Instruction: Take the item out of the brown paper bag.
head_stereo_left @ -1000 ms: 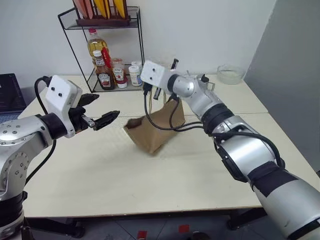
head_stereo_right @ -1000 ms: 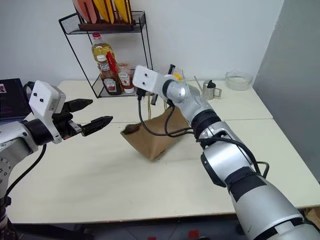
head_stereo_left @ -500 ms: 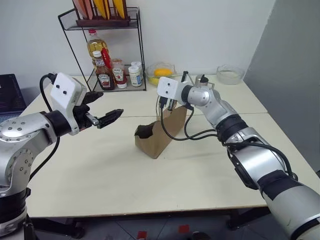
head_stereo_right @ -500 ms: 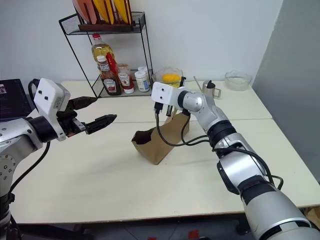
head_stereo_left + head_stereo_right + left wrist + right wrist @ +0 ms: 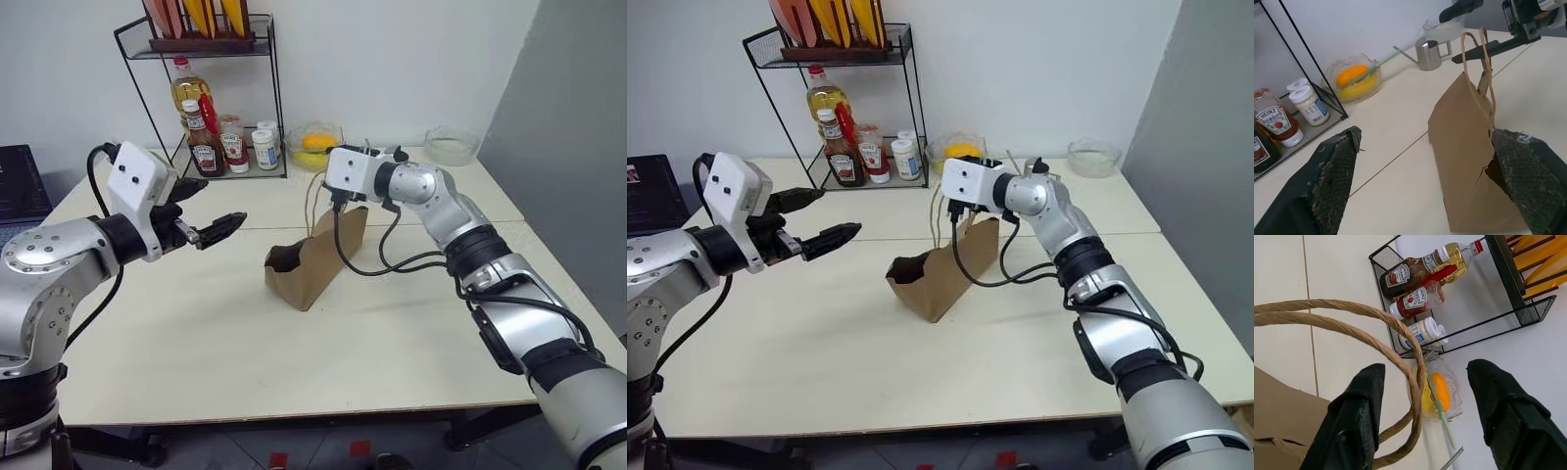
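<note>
The brown paper bag (image 5: 318,257) rests on the table, its dark opening (image 5: 284,259) turned toward my left arm. Its beige cord handles (image 5: 1476,58) stand up at the far end. My right gripper (image 5: 1427,367) is open, and the handle loops (image 5: 1376,328) pass loosely between its fingers (image 5: 1359,421). Left of the bag and above the table, my left gripper (image 5: 211,208) hangs open and empty, pointing at the bag. The item is hidden from view.
A black wire rack (image 5: 269,108) with sauce bottles (image 5: 206,147) and an oil bottle (image 5: 186,88) stands at the back left. Behind the bag are a glass bowl of yellow food (image 5: 315,145) and a steel cup (image 5: 1430,51). Another glass bowl (image 5: 451,144) sits back right.
My right gripper carried the raised bag to the right and down onto the table, then opened around the handles. My left gripper has stayed in place, open.
</note>
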